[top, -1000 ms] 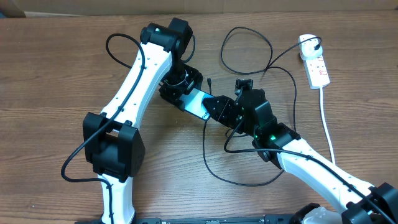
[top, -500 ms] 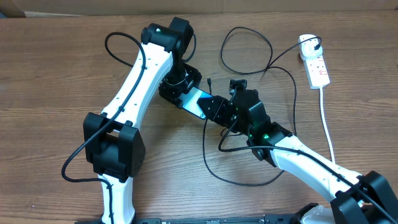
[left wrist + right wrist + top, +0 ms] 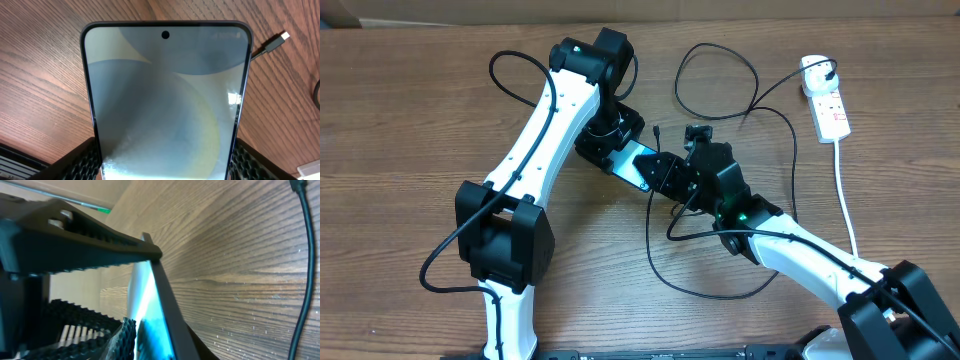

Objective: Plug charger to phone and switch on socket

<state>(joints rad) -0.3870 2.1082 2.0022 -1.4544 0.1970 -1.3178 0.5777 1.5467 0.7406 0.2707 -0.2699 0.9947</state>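
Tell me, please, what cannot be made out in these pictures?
Charging port of the phone: cut off by the bottom edge in the left wrist view; under the right gripper overhead.
Switch position on the power strip: too small overhead.
Whether the right gripper clamps the phone: right wrist view too close and blurred; fingertips hidden overhead.
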